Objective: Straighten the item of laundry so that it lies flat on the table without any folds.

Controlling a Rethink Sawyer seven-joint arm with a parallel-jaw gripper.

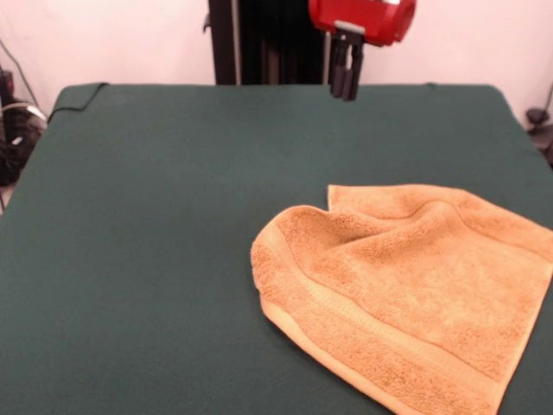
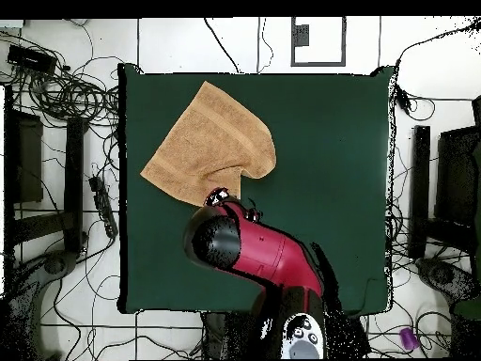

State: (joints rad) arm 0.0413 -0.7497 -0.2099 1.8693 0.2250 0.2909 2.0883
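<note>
The orange-tan towel [image 1: 406, 294] lies on the dark green table [image 1: 155, 225] at the near right of the front view. Its left part is folded over, with a rounded fold edge and a notch at the top, and a border band runs along the lower left. In the overhead view the towel [image 2: 209, 136] lies at the table's [image 2: 329, 141] upper left. My gripper [image 1: 346, 82] hangs high above the far side of the table, behind the towel, with its dark fingers close together and nothing in them. In the overhead view the gripper [image 2: 218, 197] is just at the towel's lower edge.
The red arm [image 2: 258, 249] reaches over the table's lower middle in the overhead view. Cables [image 2: 66, 89] and stands lie on the floor around the table. The black pedestal [image 1: 259, 39] stands behind the far edge.
</note>
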